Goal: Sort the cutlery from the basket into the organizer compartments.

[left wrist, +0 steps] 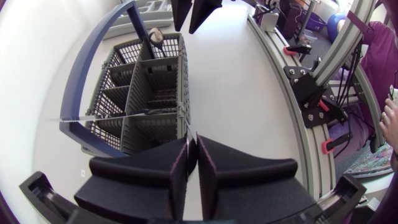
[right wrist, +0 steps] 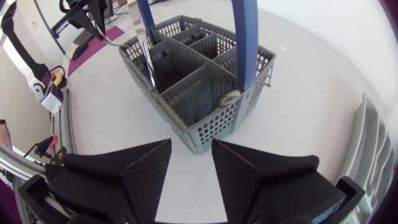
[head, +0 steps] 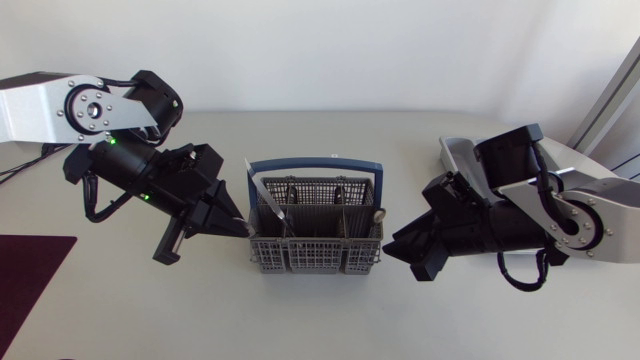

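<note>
A grey cutlery basket (head: 315,256) with a blue handle (head: 312,163) is set upright near the middle of the pale counter (head: 300,320), between the two arms. A knife (head: 268,200) is leaned slantwise in the basket's left compartments, its handle sunk among the dividers and its blade raised past the rim towards the far left corner. A rounded metal piece (head: 377,213) is seen at the basket's right wall, just under the blue handle; what kind of cutlery it belongs to cannot be told. The left hand (head: 243,228) is held just beside the basket's left wall near its front corner and is clenched, its fingers (left wrist: 177,168) drawn together to a narrow slit; a piece of metal cutlery is held between them. The right hand (head: 400,258) is held near the basket's right front corner, apart from it, and is released, with its fingers (right wrist: 146,165) spread and nothing between them. The organizer (head: 456,152) is placed to the right of the basket, largely covered by the right arm. A dark red mat (head: 25,285) is laid at the counter's near left edge.
</note>
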